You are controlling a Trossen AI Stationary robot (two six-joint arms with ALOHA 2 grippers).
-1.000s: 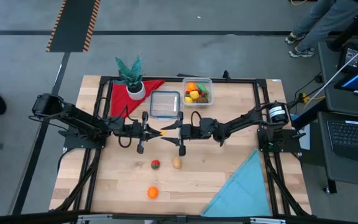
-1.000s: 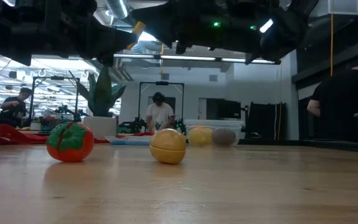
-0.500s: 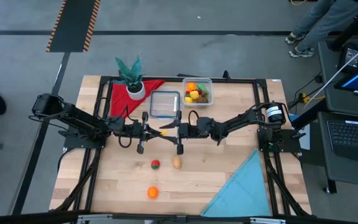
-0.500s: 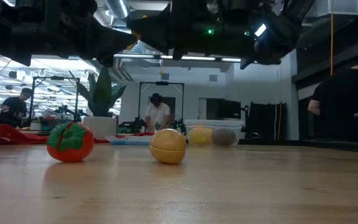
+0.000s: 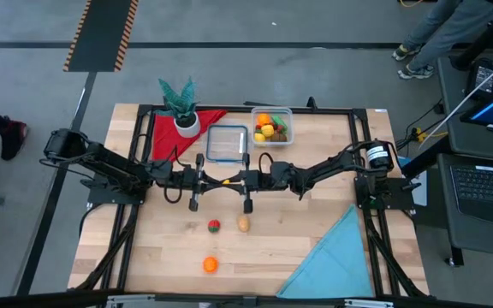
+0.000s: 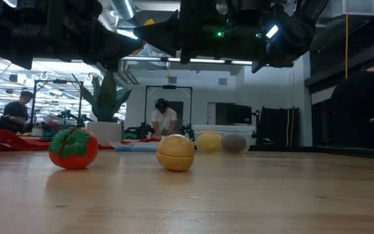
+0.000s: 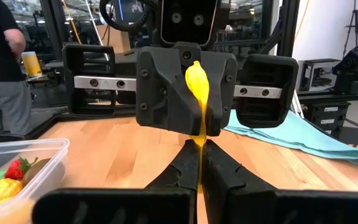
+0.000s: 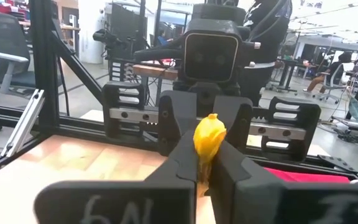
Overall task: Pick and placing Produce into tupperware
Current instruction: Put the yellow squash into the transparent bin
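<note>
A wooden table (image 5: 315, 248) stood under two dark arms that met nose to nose over its middle. At the far edge sat the tub (image 5: 271, 126), already holding several pieces of produce: orange, yellow, red and brown ones. Beside it lay a flat clear lid (image 5: 227, 144), with a red cloth (image 5: 163, 133) and a potted plant (image 5: 181, 106) further left, and a blue cloth (image 5: 332, 257) at the near right corner.

Between the arms hung a small yellow piece (image 7: 197, 87), off the table. The left gripper (image 7: 199, 163) was clamped shut on one end of it, and the right gripper (image 8: 202, 167) had closed on the other, so both held it at once, apparently mid-handover.

Three pieces remained loose on the near table: a red one (image 5: 214, 226), a tan one (image 5: 244, 224) just beside it, and an orange one (image 5: 209, 264) nearer the front. The job looked more than half done.
</note>
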